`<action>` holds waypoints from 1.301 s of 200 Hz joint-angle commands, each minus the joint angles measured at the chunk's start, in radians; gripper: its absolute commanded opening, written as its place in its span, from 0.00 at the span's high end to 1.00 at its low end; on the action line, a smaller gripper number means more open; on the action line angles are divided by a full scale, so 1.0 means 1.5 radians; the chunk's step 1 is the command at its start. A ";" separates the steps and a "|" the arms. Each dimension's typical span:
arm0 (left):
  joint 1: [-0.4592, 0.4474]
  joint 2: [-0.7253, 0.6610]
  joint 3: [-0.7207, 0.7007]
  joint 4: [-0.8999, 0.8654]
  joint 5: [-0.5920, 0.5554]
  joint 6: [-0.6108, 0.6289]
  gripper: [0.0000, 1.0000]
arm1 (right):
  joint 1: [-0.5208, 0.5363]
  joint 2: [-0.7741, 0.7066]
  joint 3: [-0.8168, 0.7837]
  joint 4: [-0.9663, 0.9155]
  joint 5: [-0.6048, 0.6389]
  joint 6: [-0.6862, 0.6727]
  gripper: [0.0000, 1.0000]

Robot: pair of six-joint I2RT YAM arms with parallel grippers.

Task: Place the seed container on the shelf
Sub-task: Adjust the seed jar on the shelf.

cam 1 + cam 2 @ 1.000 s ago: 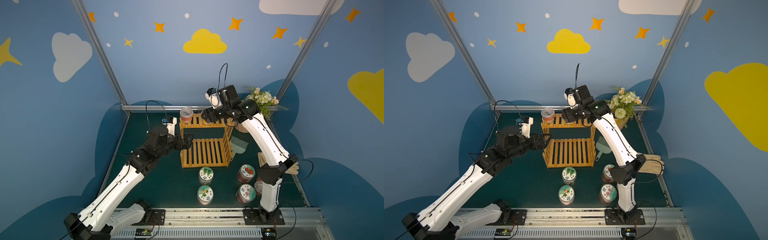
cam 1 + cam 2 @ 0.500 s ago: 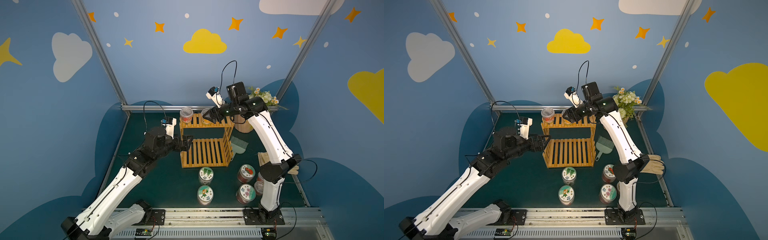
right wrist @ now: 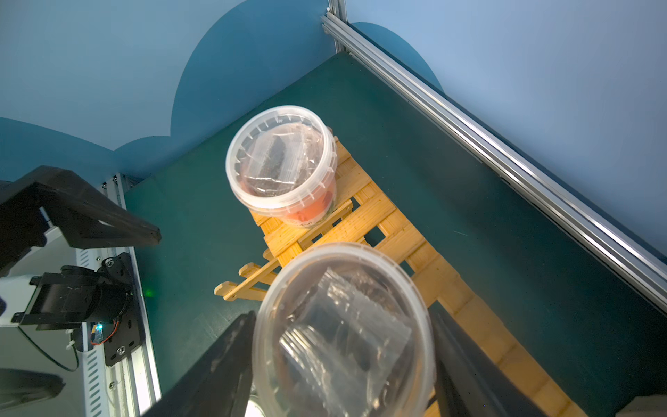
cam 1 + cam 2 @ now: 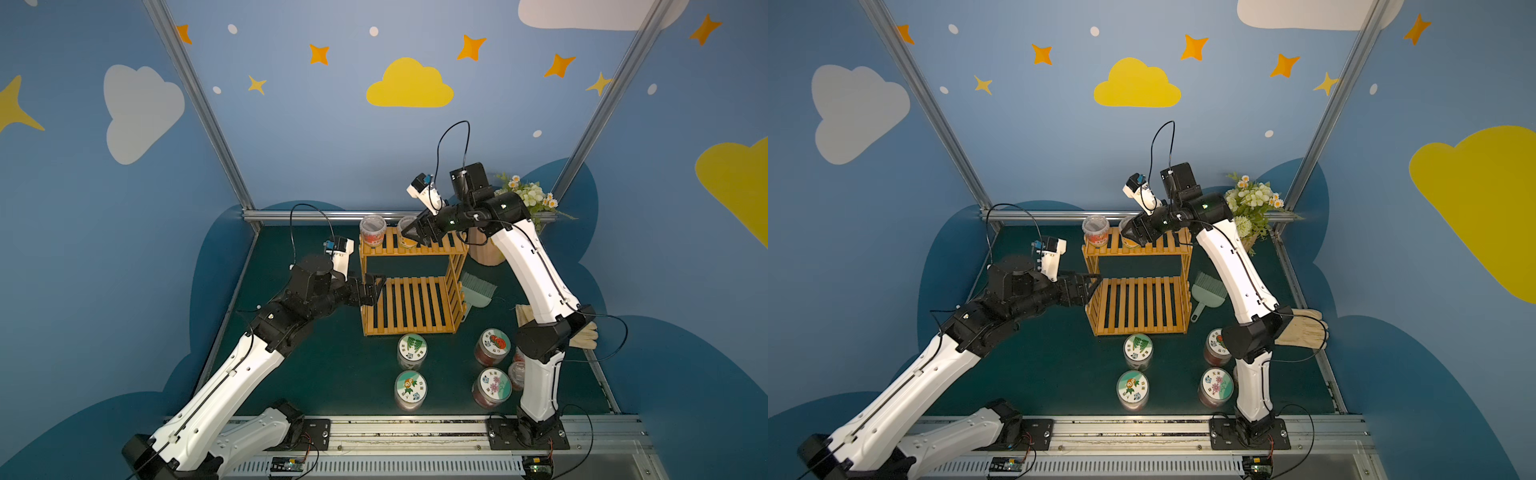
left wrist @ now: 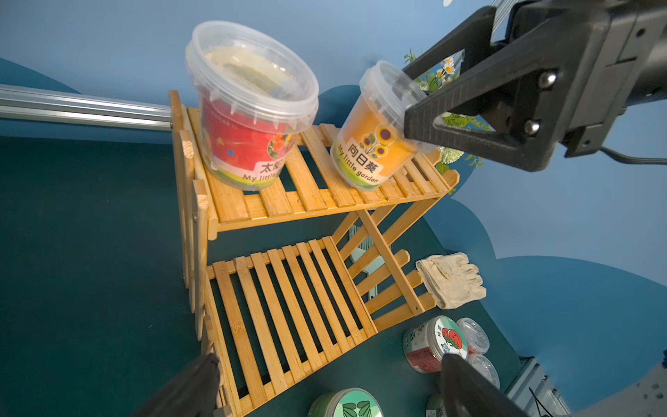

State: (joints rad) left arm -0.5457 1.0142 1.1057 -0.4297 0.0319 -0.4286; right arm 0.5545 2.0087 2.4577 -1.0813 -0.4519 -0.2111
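Note:
The seed container [image 5: 375, 144], a clear tub with a yellow sunflower label, leans tilted with its base on the top tier of the wooden shelf [image 5: 288, 299]. My right gripper [image 3: 343, 361] is shut on it just under its lid [image 3: 343, 332]. Both top views show this container [image 4: 404, 227] [image 4: 1125, 232] in the right gripper [image 4: 411, 235] [image 4: 1133, 237] at the shelf's [image 4: 411, 307] [image 4: 1142, 303] back. My left gripper [image 4: 376, 286] [image 4: 1094, 282] [image 5: 332, 382] hangs open and empty by the lower tier's left edge.
A red-labelled tub [image 4: 372, 230] [image 5: 249, 119] [image 3: 285, 169] stands on the top tier's left end. Several lidded jars [image 4: 411, 349] [image 4: 492, 347] sit on the mat in front of the shelf. A green dustpan [image 4: 478, 289], a glove [image 5: 451, 279] and a flower pot [image 4: 523, 199] are to the right.
The right gripper has carried the sunflower container a little left and down onto the top tier, beside the red tub. The left arm has stayed put.

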 commanded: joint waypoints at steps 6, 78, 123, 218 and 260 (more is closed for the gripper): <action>0.004 -0.007 -0.006 -0.021 -0.003 0.007 0.00 | 0.005 0.012 0.017 -0.008 -0.024 -0.030 0.27; 0.007 -0.001 -0.014 -0.009 0.007 -0.002 0.00 | 0.012 0.026 0.033 -0.016 0.009 -0.055 0.10; 0.008 -0.001 -0.012 0.008 0.016 -0.015 0.00 | 0.025 -0.017 0.041 0.003 0.115 0.037 0.02; 0.010 0.012 -0.007 0.073 0.020 -0.056 0.00 | 0.076 -0.097 -0.121 0.114 0.249 0.216 0.02; 0.013 0.004 -0.012 0.069 0.017 -0.058 0.00 | 0.082 -0.072 -0.110 0.102 0.250 0.217 0.02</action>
State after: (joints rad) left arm -0.5320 1.0332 1.0855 -0.3428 0.0563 -0.5098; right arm 0.6701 1.8843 2.2791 -0.9508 -0.0994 0.0910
